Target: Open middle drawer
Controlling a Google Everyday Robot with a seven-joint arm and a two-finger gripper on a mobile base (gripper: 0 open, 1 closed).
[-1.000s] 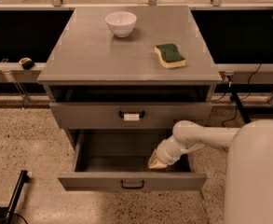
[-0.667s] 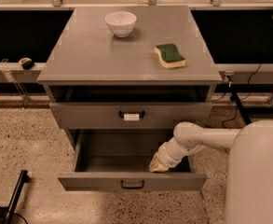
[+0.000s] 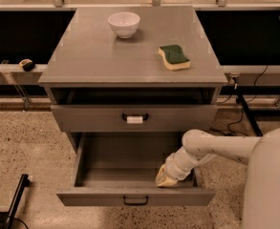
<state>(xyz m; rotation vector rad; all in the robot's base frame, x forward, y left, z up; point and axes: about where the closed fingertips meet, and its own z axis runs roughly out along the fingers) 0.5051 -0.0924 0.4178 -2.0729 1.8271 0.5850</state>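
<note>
The middle drawer (image 3: pixel 106 197) is a grey flat front with a plain black loop handle (image 3: pixel 135 200). It stands pulled well out of the grey cabinet (image 3: pixel 130 56), and its inside looks empty. My gripper (image 3: pixel 165 177) is down inside the drawer at the front right, just behind the drawer front. My white arm (image 3: pixel 211 147) reaches in from the right. Above it the drawer with a white tag on its handle (image 3: pixel 134 119) is pushed in. Any lower drawer is hidden under the open one.
A white bowl (image 3: pixel 123 24) and a green and yellow sponge (image 3: pixel 174 57) lie on the cabinet top. My white body (image 3: pixel 268 185) fills the lower right. A black pole (image 3: pixel 16 194) leans at the lower left on the speckled floor. Cables (image 3: pixel 240 113) run at the right.
The middle drawer has slid a little further out toward the camera. My gripper has moved the same way with it, staying behind the drawer front.
</note>
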